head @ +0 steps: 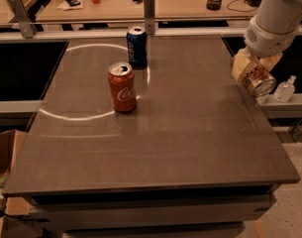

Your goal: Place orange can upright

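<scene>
Between fingers (241,64), orange can (256,77), tilted, at table (190,133) edge

The gripper (255,67), hanging at the counter's (190,133) right edge, is covering the far end of the tilted orange can (258,81) it is clasping. Above the gripper, the arm (276,19) is being cut off at the top edge.

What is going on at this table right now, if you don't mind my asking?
The robot's gripper holds the orange can tilted over the right edge of the table, silver end pointing down and outward; it is not yet set upright. A red Coca-Cola can and a blue Pepsi can stand upright further left.
</scene>
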You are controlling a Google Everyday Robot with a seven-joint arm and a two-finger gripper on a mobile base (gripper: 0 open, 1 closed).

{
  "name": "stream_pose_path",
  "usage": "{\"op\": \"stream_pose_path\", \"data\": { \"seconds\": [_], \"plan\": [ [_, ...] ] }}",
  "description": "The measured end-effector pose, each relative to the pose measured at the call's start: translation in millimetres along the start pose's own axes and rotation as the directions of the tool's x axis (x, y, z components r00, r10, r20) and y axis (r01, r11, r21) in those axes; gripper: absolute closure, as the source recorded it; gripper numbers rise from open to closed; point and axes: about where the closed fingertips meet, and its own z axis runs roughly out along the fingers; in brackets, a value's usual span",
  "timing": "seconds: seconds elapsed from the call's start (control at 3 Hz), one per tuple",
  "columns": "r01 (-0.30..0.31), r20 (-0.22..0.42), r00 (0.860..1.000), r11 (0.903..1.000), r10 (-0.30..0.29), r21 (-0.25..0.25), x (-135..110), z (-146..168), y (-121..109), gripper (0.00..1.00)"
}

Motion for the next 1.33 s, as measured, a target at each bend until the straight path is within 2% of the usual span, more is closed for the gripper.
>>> {"op": "stream_pose_path", "data": {
  "seconds": [0.33,0.67,1.0,1.33],
  "plan": [
    [0.115,0.12,0.988,0.983,-0.098,-0.143,8.5,-38.5,15.4,1.0],
    [0.239,0.258,0.951,0.9327,-0.169,-0.27,14.4,-65.5,17.2,1.0],
    [0.382,0.404,0.888,0.8411,-0.22,-0.382,19.9,-79.8,20.6,1.0],
    [0.524,0.555,0.8,0.7163,-0.228,-0.461,23.5,-95.2,32.8,1.0]
  ]
}}
